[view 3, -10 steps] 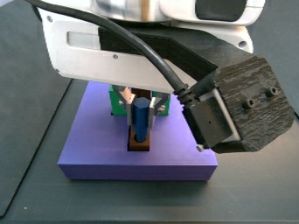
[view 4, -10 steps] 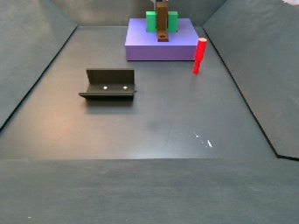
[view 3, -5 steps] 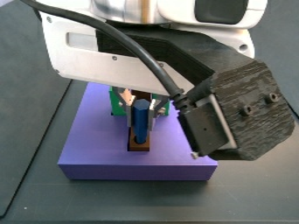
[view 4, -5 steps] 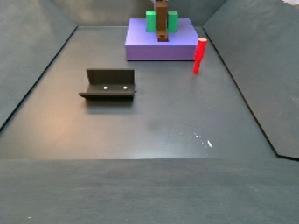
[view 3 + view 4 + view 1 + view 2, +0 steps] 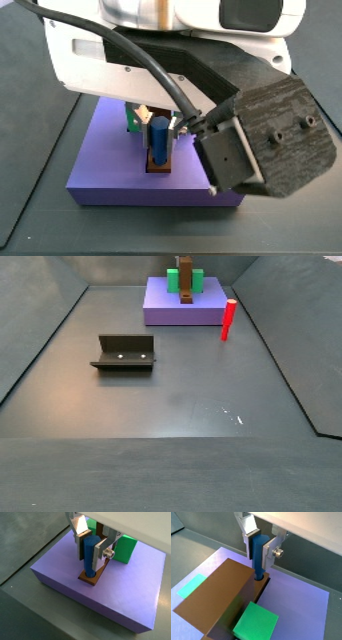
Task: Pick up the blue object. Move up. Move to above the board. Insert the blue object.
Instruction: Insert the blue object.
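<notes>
The blue object (image 5: pixel 89 556) is a thin blue peg standing upright between my gripper's (image 5: pixel 91 558) silver fingers, pads against both its sides. Its lower end sits in the round hole at the end of the brown board (image 5: pixel 89 577). In a wrist view the peg (image 5: pixel 257 554) enters the board (image 5: pixel 224 604) at its hole. A green block (image 5: pixel 123 549) flanks the board. In a side view the peg (image 5: pixel 159 142) stands on the board's end (image 5: pixel 159 167) under my wrist. The gripper is shut on the peg.
The board rests on a large lavender slab (image 5: pixel 127 597), which also shows at the far end of the floor (image 5: pixel 167 311). A red peg (image 5: pixel 229 319) stands beside the slab. The dark fixture (image 5: pixel 124 352) stands on the floor at the left.
My wrist has shifted a little toward the side camera, the dark camera block growing larger in the side view. The blue peg has shifted slightly the same way.
</notes>
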You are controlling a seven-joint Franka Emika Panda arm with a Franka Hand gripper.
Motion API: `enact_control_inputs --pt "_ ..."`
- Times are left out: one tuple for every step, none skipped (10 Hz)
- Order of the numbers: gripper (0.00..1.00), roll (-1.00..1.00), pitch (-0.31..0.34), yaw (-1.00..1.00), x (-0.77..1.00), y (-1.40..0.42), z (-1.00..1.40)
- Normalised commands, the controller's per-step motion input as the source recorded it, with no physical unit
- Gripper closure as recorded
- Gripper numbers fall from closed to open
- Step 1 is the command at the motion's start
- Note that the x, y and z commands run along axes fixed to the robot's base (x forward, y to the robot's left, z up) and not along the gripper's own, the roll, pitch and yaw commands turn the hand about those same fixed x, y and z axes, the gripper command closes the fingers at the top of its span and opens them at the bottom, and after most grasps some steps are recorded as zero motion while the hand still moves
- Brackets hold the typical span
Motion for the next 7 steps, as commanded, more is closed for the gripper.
enact_control_inputs --pt "1.0 0.21 0.183 -0.1 0.0 0.0 0.0" --pt "1.0 0.24 0.176 -0.14 0.0 0.0 -0.05" --pt "1.0 0.24 0.173 -0.19 0.1 0.06 -0.07" --pt "1.0 0.23 0.217 -0.2 0.06 0.12 -0.01" --pt "1.0 0.29 0.204 -0.03 0.0 0.0 0.0" --pt "1.0 0.2 0.146 -0.02 0.13 0.0 -0.09" --pt "1.0 0.06 0.071 -0.04 0.39 -0.03 -0.25"
